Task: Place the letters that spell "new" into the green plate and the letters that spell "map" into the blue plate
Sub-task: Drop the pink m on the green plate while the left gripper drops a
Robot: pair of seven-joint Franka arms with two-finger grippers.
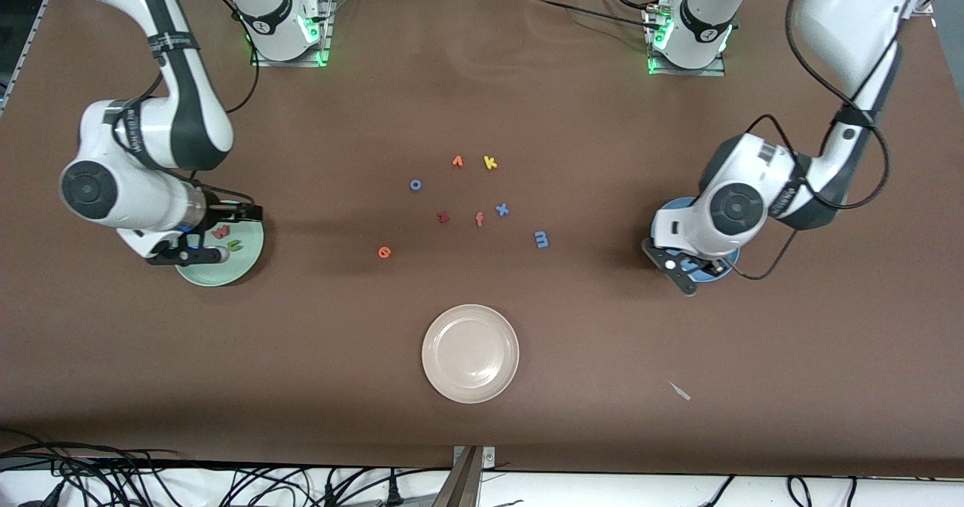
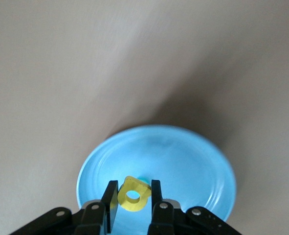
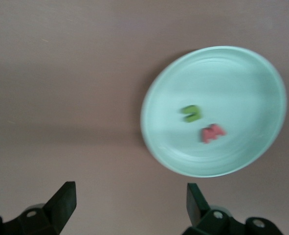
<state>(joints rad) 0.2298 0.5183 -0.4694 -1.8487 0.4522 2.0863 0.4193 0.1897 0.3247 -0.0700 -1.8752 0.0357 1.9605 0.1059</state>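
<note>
Two of the six letters are already home: the olive n (image 3: 192, 113) and the red w (image 3: 211, 132) lie flat in the green plate (image 3: 242, 68) at the right arm's end of the desk, close together but not touching. My right tool (image 3: 127, 205) hangs over the bare desk just beside that plate, its fingers spread wide with nothing between them. At the left arm's end, my left tool (image 2: 133, 198) is over the blue plate (image 2: 183, 156), closed on the yellow a (image 2: 132, 195), which stands pinched edge-on between the fingers, not yet let go. A speck of teal shows just past the a, perhaps the p, but I cannot tell for sure, and the arm hides most of that plate in the front view. Of what remains, the orange e (image 1: 384, 251) lies alone on the desk toward the right arm's end of the loose cluster, and the blue m (image 1: 541, 239) lies toward the left arm's end, nearer the blue plate. I judge the work a little past halfway: the a needs dropping, then the e must go to green and the m to blue. Other letters in the middle stay put: the blue x (image 1: 501, 209), the yellow k (image 1: 489, 162), the salmon f (image 1: 479, 219) and a dark red z (image 1: 443, 217). The white plate (image 1: 471, 353), nearest the camera, holds nothing.
</note>
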